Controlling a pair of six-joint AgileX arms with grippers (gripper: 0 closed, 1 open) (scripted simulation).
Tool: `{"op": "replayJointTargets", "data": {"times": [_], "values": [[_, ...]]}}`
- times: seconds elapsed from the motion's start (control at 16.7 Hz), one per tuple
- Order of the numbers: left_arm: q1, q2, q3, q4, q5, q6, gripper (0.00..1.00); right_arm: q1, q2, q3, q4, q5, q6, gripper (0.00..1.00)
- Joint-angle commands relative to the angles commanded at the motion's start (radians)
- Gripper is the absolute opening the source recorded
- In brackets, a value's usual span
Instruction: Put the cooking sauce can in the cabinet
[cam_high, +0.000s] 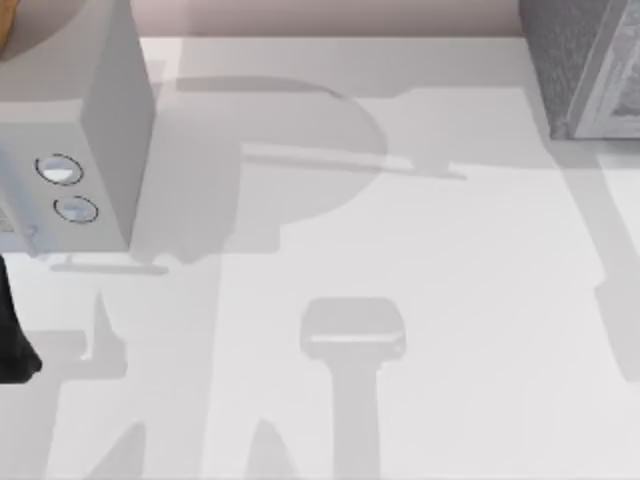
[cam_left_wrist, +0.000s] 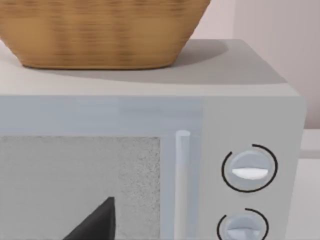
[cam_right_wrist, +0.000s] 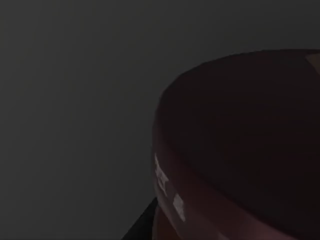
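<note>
The right wrist view is dark; close to the camera it shows a round dark-brown top with a reddish rim, the cooking sauce can (cam_right_wrist: 240, 150). The space around the can is dim grey. The grey cabinet (cam_high: 585, 65) stands at the table's far right corner in the top view. My left arm (cam_high: 15, 340) is a black shape at the left edge of the table, in front of the microwave. One dark fingertip (cam_left_wrist: 97, 222) of the left gripper shows against the microwave door in the left wrist view.
A white microwave (cam_high: 90, 130) with two round knobs (cam_left_wrist: 249, 169) stands at the far left, and a woven basket (cam_left_wrist: 100, 30) sits on top of it. Arm shadows fall across the white table (cam_high: 400, 230).
</note>
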Motion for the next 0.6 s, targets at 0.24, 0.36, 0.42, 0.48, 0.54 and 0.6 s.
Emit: {"op": "replayJointTargets", "data": {"times": [0.24, 0.36, 0.42, 0.48, 0.54, 0.6], "values": [[0.000, 0.000, 0.000, 0.000, 0.000, 0.000, 1.00, 0.000, 0.000, 0.000, 0.000, 0.000, 0.000, 0.30], [0.000, 0.000, 0.000, 0.000, 0.000, 0.000, 1.00, 0.000, 0.000, 0.000, 0.000, 0.000, 0.000, 0.45], [0.000, 0.000, 0.000, 0.000, 0.000, 0.000, 1.00, 0.000, 0.000, 0.000, 0.000, 0.000, 0.000, 0.53], [0.000, 0.000, 0.000, 0.000, 0.000, 0.000, 1.00, 0.000, 0.000, 0.000, 0.000, 0.000, 0.000, 0.60], [0.000, 0.000, 0.000, 0.000, 0.000, 0.000, 1.00, 0.000, 0.000, 0.000, 0.000, 0.000, 0.000, 0.68], [0.000, 0.000, 0.000, 0.000, 0.000, 0.000, 1.00, 0.000, 0.000, 0.000, 0.000, 0.000, 0.000, 0.75]]}}
